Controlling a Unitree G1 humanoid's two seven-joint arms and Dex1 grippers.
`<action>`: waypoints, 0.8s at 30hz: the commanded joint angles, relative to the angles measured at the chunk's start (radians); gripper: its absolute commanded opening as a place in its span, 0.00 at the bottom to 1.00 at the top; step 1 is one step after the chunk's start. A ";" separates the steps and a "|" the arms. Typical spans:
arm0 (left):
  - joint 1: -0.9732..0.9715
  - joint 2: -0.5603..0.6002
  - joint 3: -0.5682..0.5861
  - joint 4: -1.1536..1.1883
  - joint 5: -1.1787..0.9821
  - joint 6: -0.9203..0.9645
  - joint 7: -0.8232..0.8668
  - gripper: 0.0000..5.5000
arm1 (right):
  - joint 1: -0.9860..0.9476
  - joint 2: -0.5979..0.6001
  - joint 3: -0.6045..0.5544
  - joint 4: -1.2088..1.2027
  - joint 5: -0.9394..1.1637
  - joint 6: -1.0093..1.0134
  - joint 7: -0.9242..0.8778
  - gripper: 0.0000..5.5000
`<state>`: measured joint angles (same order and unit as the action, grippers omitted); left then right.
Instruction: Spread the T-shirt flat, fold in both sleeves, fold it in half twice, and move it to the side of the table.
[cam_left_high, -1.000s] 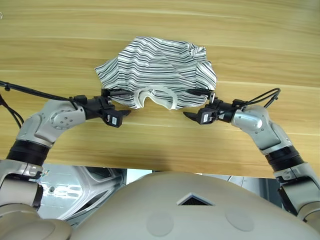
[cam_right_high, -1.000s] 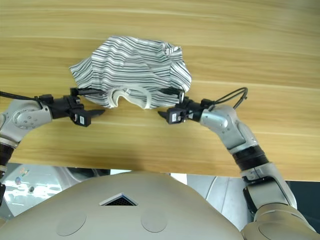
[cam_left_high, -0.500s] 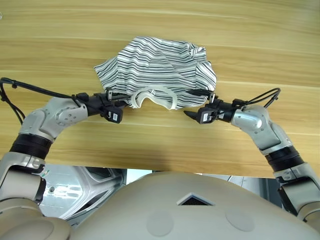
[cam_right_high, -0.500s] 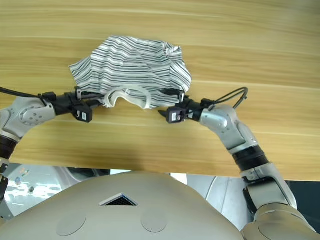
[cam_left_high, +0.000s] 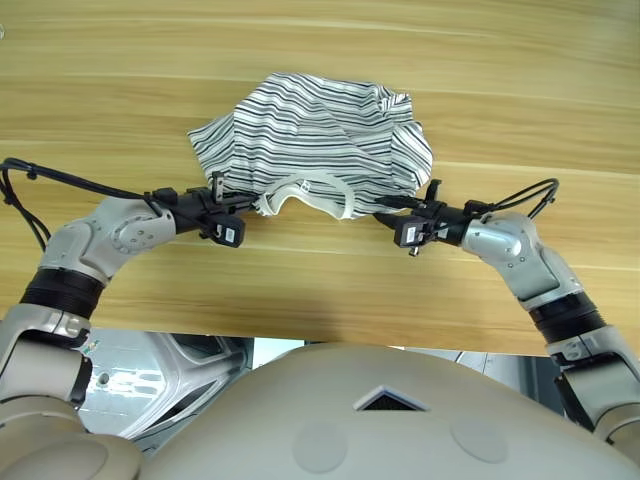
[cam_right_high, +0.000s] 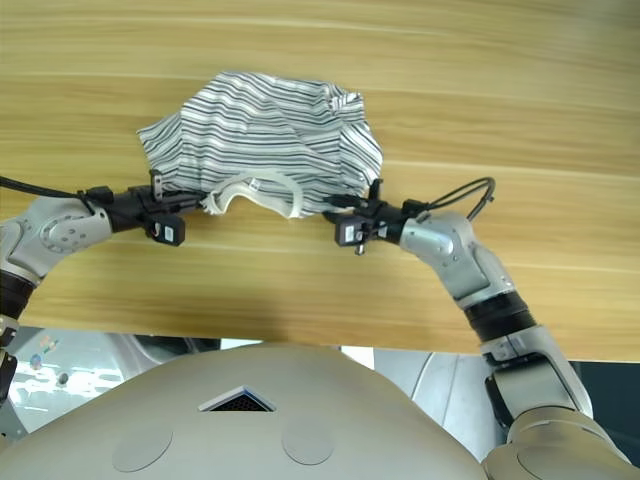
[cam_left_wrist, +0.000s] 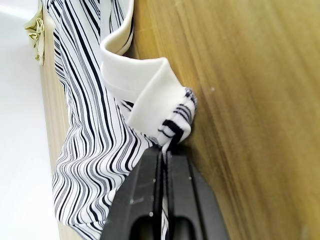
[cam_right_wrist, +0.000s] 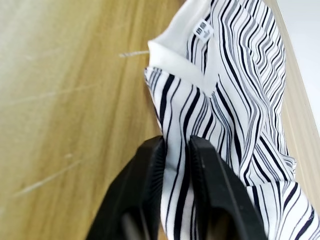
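Right wrist view shows right pincer (cam_right_wrist: 175, 146) pinching T-shirt (cam_right_wrist: 235, 75)

There is one striped T-shirt (cam_left_high: 315, 140) on one wooden surface (cam_left_high: 520, 90), and two hands: the left hand (cam_left_high: 248, 198) and the right hand (cam_left_high: 387, 208).

Cloth T-shirt (cam_left_high: 315, 140) (smooth wooden table (cam_left_high: 300, 290))

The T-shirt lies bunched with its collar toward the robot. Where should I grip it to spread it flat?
Grip the T-shirt at its near edge, either side of the white collar, coming in low over the table from the robot's side: that edge faces the robot and lies exposed. The left gripper is shut and the right gripper is closing on it there.
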<state>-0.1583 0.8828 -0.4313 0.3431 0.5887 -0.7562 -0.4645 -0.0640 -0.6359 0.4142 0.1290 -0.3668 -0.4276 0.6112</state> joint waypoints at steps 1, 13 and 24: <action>0.048 0.001 -0.052 0.057 0.080 0.031 -0.027 0.00 | -0.010 0.001 0.002 0.053 -0.014 0.009 0.007 0.05; -0.220 -0.018 0.136 0.089 -0.065 0.016 0.085 0.00 | -0.110 -0.065 -0.226 -0.030 0.133 -0.012 -0.039 0.01; -0.610 0.075 0.425 0.059 -0.461 -0.079 0.043 0.00 | -0.319 -0.176 -0.611 -0.210 0.381 0.029 -0.073 0.01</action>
<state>-0.7379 0.9053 -0.0508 0.4254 0.1918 -0.8274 -0.3831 -0.3712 -0.7714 -0.1342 -0.0666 -0.0449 -0.4001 0.5082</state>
